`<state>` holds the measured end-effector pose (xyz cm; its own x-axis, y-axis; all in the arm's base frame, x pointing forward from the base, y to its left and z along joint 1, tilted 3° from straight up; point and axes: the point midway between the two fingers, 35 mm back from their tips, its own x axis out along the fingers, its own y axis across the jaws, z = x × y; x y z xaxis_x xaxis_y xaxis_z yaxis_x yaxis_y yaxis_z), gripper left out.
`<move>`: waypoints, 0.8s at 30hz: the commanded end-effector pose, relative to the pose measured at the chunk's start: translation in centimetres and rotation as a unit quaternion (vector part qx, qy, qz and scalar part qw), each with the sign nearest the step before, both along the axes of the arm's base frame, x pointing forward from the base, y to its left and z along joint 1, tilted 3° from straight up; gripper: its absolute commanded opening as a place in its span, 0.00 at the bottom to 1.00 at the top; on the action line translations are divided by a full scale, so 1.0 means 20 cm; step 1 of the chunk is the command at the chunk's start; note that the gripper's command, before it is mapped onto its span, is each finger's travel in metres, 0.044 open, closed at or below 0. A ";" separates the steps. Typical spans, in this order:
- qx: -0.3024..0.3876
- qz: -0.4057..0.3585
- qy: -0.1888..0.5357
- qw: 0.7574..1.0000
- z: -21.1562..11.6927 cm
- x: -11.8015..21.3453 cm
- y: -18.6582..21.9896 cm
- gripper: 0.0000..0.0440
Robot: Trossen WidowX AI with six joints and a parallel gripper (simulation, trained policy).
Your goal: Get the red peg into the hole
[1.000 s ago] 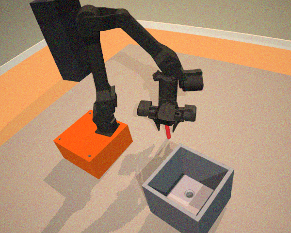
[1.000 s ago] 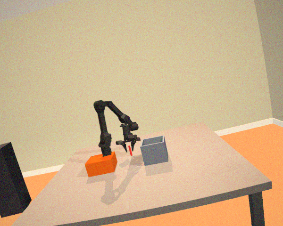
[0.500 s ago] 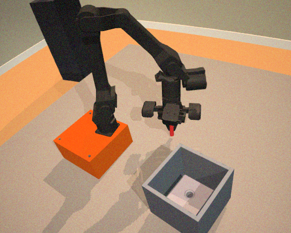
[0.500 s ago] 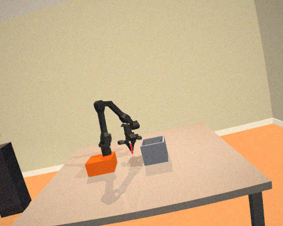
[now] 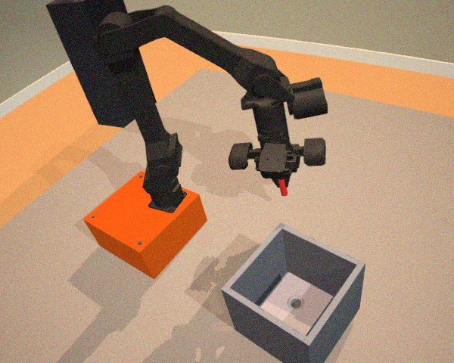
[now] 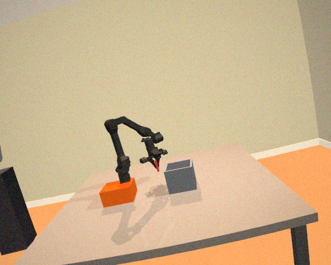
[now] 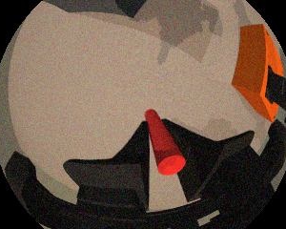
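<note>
The red peg (image 5: 283,188) (image 6: 156,165) (image 7: 163,143) is held between the fingertips of my gripper (image 5: 281,183) (image 6: 157,167) (image 7: 153,124), which is shut on it. The peg is roughly upright with a slight lean, and its lower end is above the table. In the wrist view its round top end faces the camera. The open grey-blue box (image 5: 264,326) (image 6: 181,181) (image 7: 88,5) stands beside the gripper, and the peg is outside it. At the box bottom lies a pale plate (image 5: 287,283) with a round hole (image 5: 295,302). The hole is hidden in the exterior view and the wrist view.
The orange base block (image 5: 121,218) (image 6: 118,195) (image 7: 250,59) carries the arm, to the left of the box in the top and exterior views. The box walls rise high around the plate. Shadows of the arm fall across the table (image 5: 407,203) (image 6: 231,196).
</note>
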<state>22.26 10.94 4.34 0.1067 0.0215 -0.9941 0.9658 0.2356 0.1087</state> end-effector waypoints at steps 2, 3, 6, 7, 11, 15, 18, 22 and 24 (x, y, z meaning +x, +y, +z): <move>0.009 0.002 -0.020 1.000 0.09 0.05 -0.01 0.00; 0.009 0.003 -0.025 1.000 0.12 0.06 -0.01 0.00; 0.009 0.003 -0.039 0.999 0.17 0.10 -0.04 0.00; 0.009 0.003 -0.043 0.999 0.19 0.11 -0.05 0.00; 0.005 0.004 -0.055 0.998 0.28 0.14 -0.10 0.00; 0.000 0.003 -0.064 0.998 0.35 0.17 -0.15 0.00; -0.006 0.000 -0.068 0.998 0.39 0.19 -0.20 0.00; -0.015 -0.005 -0.074 0.997 0.44 0.22 -0.27 0.00; -0.020 -0.009 -0.076 0.997 0.45 0.23 -0.30 0.00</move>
<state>26.69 5.78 12.96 0.2516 -0.0055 -0.9678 0.9428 0.2272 0.2438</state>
